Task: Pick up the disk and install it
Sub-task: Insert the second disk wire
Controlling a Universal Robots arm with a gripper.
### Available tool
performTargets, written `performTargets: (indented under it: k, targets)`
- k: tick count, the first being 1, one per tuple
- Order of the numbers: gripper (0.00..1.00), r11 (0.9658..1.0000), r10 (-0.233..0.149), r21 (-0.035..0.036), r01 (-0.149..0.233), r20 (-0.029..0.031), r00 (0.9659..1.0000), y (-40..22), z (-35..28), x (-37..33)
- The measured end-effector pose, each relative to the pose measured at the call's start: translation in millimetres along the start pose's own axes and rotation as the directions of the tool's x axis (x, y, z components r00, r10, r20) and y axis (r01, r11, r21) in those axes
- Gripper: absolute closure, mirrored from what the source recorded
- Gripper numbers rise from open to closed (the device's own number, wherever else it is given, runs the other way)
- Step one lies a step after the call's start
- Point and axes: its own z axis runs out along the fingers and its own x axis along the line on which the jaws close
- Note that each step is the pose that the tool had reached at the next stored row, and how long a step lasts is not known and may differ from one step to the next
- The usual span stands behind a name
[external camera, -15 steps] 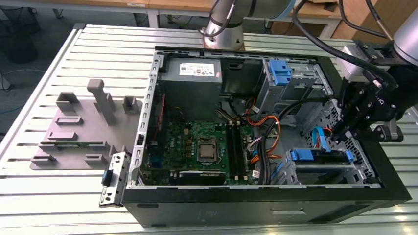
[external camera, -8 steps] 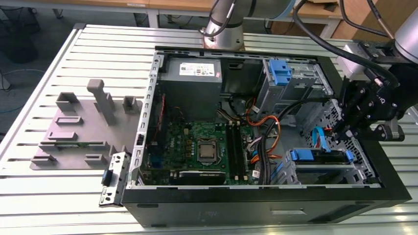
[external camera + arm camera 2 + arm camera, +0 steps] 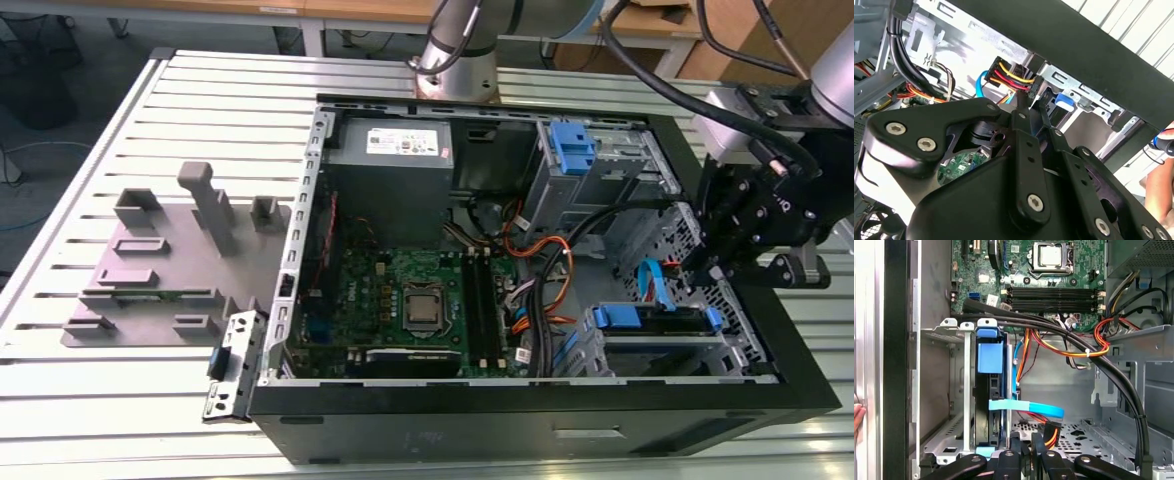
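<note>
One disk (image 3: 990,357) stands edge-on in the drive cage (image 3: 966,390), claw (image 3: 1027,440) slightly open near it.

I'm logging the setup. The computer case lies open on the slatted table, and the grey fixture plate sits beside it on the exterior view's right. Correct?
Wrong side: in the exterior view the grey fixture plate sits beside the open computer case on the exterior view's left, both on the slatted table.

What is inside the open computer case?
A motherboard, grey power supply, bundled cables and a blue-railed disk seated in its cage. The disk's label and silver body are hidden by the cage.
</note>
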Motion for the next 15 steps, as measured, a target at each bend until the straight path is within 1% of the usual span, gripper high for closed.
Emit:
performTargets:
  k: [7,13,15]
  targets:
    - [0.76,1.0,0.001,-0.0001,-0.001,-0.0012,1.0,-7.6,0.1,-0.2]
    - [0.76,1.0,0.002,0.0,-0.002,-0.0041,1.0,-12.5,0.3,-0.3]
    - [0.76,1.0,0.002,0.0001,-0.002,-0.0066,1.0,-13.7,0.4,-0.3]
